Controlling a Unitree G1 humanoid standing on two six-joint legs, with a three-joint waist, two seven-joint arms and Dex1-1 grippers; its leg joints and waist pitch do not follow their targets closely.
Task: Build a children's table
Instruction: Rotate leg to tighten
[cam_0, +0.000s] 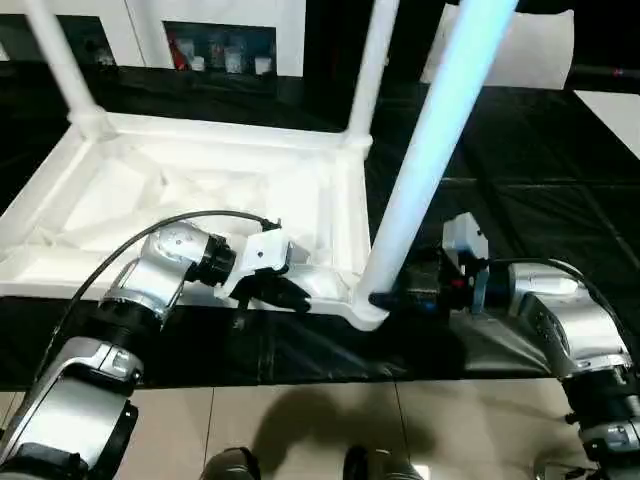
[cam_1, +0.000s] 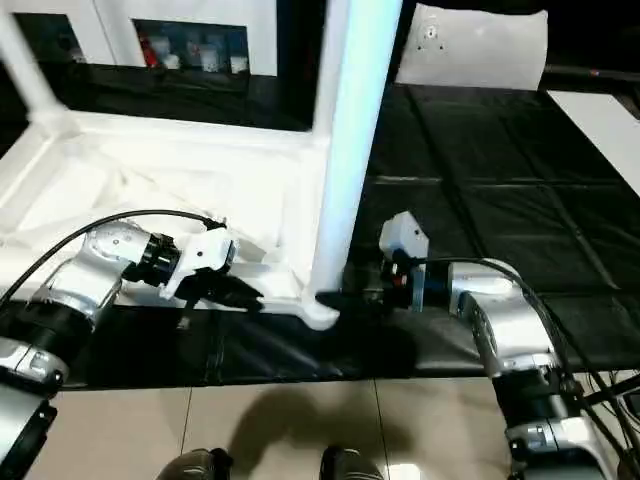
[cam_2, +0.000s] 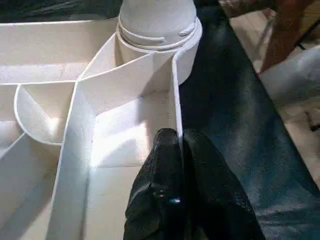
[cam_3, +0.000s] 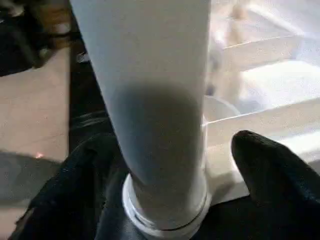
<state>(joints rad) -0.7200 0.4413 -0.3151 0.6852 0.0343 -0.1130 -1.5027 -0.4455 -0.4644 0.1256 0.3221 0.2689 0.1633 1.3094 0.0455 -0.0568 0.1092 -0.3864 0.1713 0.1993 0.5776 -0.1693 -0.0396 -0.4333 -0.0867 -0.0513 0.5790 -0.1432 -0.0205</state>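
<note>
Left eye view: leg (cam_0: 420, 170) seated in tabletop (cam_0: 90, 200) corner socket; left jaws pinch rim, right jaws wide.

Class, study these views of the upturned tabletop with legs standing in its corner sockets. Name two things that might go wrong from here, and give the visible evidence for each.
1. The near leg leans in its corner socket. The right tool stands open around its base, so the leg may tip or sit crooked.
2. The left tool is shut on the tabletop's thin rim. A push on the leg might slip that pinch and shift the tabletop.
</note>
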